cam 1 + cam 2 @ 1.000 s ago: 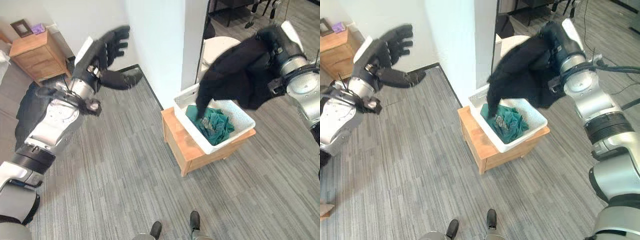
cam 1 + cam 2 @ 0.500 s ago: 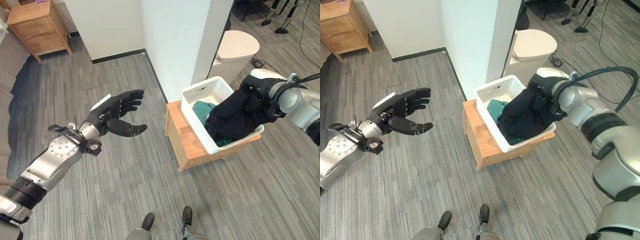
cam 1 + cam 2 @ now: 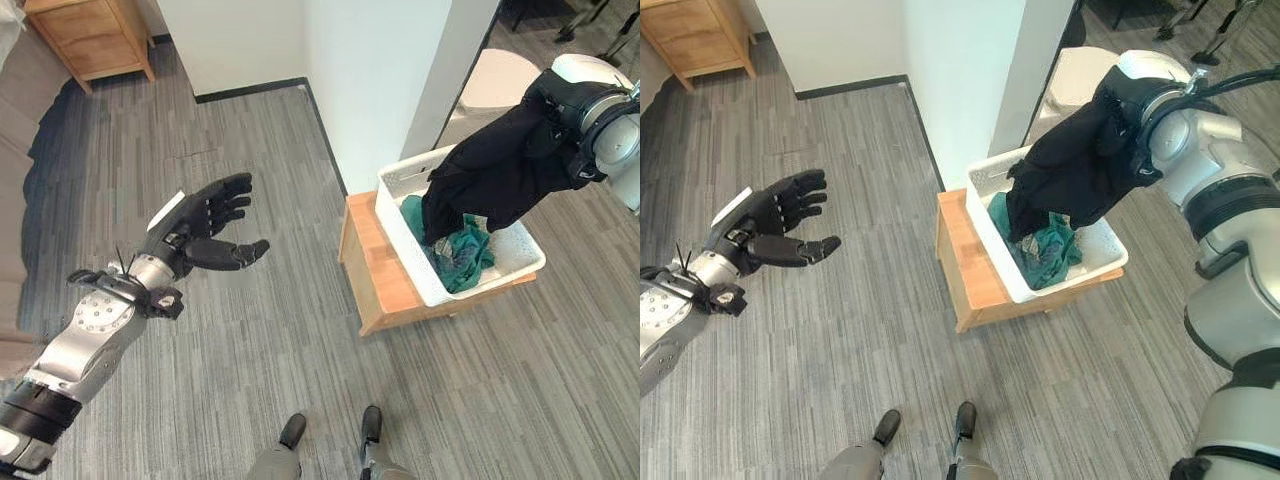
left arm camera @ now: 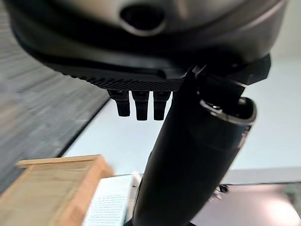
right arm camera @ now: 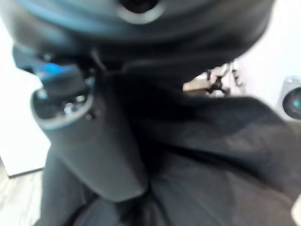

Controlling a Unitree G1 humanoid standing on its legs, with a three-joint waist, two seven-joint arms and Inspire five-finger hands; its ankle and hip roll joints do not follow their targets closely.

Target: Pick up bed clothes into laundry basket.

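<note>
A black garment [image 3: 500, 170] hangs from my right hand [image 3: 556, 92], whose thumb [image 5: 89, 141] presses into the cloth. The garment's lower end dangles into a white laundry basket [image 3: 497, 278], touching a teal cloth [image 3: 462, 256] that lies inside. The basket stands on a low wooden table [image 3: 378, 272]. My left hand [image 3: 205, 225] is held out over the floor, well left of the basket, with straight fingers and nothing in it.
A white wall corner [image 3: 370, 80] stands right behind the basket. A white round bin [image 3: 497, 80] is behind it to the right. A wooden dresser [image 3: 95, 35] is at the far left. My own feet [image 3: 293, 430] show at the bottom edge.
My right hand has lifted the black garment from lying in the basket to hanging above it. The camera has shifted. The left hand stays open but is lower than at first.
</note>
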